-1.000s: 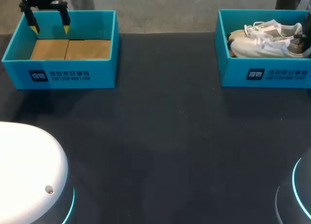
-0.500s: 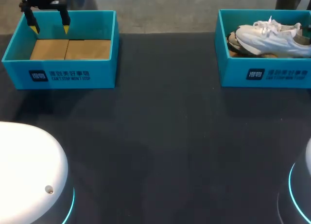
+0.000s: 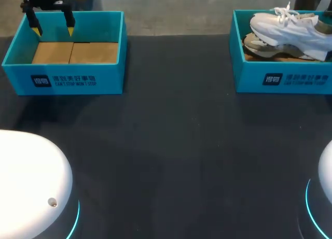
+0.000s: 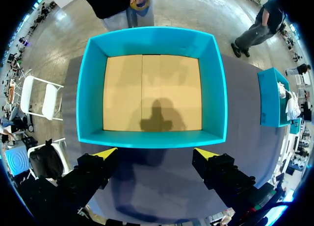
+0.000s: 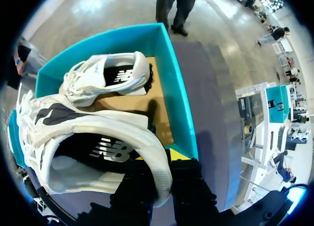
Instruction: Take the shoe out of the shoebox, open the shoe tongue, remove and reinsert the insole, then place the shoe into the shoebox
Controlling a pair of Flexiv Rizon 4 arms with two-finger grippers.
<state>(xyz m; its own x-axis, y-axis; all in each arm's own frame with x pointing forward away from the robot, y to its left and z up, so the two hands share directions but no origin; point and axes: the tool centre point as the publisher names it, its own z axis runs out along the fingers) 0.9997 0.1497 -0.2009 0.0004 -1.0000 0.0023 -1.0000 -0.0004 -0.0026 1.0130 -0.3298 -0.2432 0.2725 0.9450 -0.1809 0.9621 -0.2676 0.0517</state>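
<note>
Right gripper (image 5: 159,161) is pinching the shoe (image 5: 93,133) at the heel, a finger pressing on each side. So the shoe is hanging tilted just above the right box (image 3: 244,68), at the far right corner of the table (image 3: 171,145). Other shoe (image 5: 110,76) is lying inside that box. Left gripper (image 4: 156,152) is hovering over the left box (image 4: 152,138) at the far left corner, jaws spread wide, gripping nothing.
</note>
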